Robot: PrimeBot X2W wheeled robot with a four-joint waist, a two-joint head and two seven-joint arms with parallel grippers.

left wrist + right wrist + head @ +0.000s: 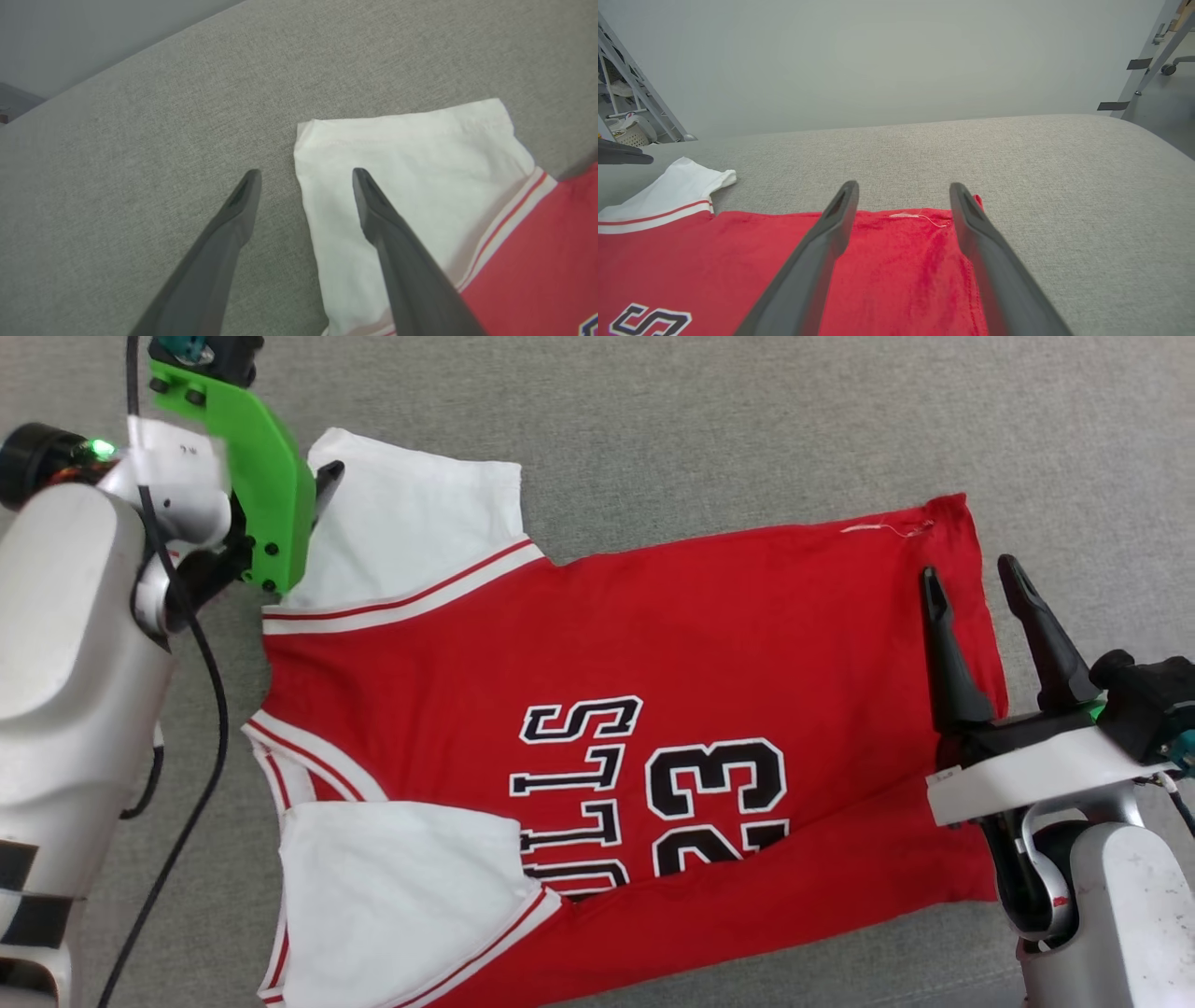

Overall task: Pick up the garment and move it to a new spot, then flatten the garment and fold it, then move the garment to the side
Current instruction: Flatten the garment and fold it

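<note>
Looking down through the head camera, I have the garment lying spread out on the grey upholstered surface, collar end toward my left arm and hem toward my right. Its red body faces up with the black "BULLS 23" print showing. The edge nearest me is folded over onto the front, so the lower part of the letters and digits is covered. One white sleeve lies flat at the far left corner, and the other sleeve rests near the bottom of that view. My left gripper is spread wide and holds nothing. In its wrist view, one finger lies over the far sleeve while the other is over bare grey cloth, so the pair straddles the sleeve's outer edge. My right gripper is also spread and empty, poised over the hem end. One finger lies over bare grey cloth and the other over red fabric just short of a loose white thread at the far hem corner. Neither gripper's fingertips actually touch the cloth.
</note>
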